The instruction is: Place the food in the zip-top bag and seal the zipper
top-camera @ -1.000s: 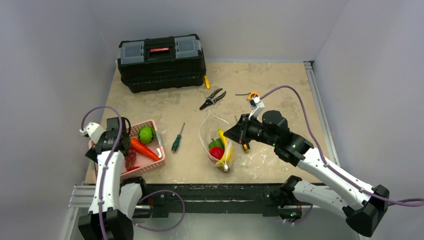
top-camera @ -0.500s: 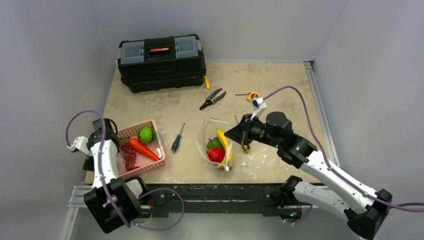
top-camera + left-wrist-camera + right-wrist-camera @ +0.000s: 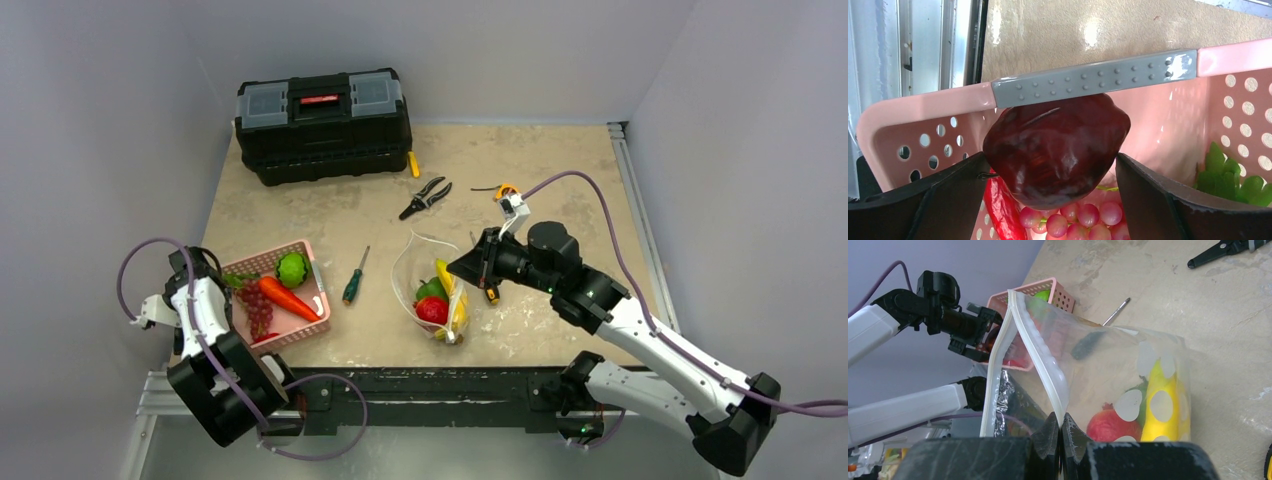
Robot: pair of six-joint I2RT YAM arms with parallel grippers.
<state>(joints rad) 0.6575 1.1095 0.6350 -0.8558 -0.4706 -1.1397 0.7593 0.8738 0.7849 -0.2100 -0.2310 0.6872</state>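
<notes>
Glossy dark-red round toy fruit (image 3: pixel 1055 135), likely hard and slippery, is straddled by wide-open left pincer (image 3: pixel 1050 160); broad sides should be gripped. Whitish zipper strip (image 3: pixel 1040 355) is pinched by right pincer (image 3: pixel 1060 421).

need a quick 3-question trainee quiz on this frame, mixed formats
1. True or false: the right gripper is shut on the mouth edge of the zip-top bag.
2. Which item is already inside the bag? A carrot, B banana, C grapes.
3. Fill in: the left gripper has its jaws wide on either side of a dark red fruit in the pink ____.

Key: 1 true; 2 B; 3 basket.
</notes>
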